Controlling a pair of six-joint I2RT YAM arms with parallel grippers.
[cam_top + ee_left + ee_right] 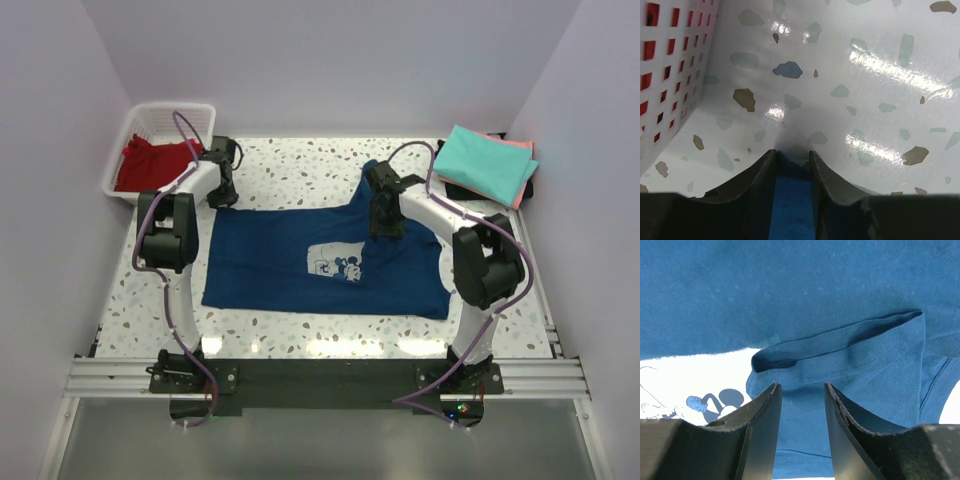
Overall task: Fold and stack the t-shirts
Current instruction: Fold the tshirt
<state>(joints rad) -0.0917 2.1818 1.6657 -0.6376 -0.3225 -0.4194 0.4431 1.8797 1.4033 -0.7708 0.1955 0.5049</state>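
Observation:
A navy t-shirt [260, 260] with a pale mouse print [335, 265] lies spread flat in the middle of the table. My left gripper [226, 195] sits low at its far left corner. In the left wrist view the left gripper [792, 152] is closing, with the blue cloth [790, 200] lying between the fingers and its edge at their tips. My right gripper [385, 228] hovers over the shirt's far right part. In the right wrist view the right gripper [802, 385] is open above a folded-over sleeve [850, 355]. A red t-shirt [145, 165] lies in the basket. A teal t-shirt [485, 160] lies folded on a salmon-pink one [527, 185].
A white perforated basket [160, 108] stands at the far left corner, and its wall [670, 60] shows close beside the left gripper. The folded stack sits at the far right corner. Speckled tabletop [300, 170] shows behind the navy shirt. Walls close in the left, right and back.

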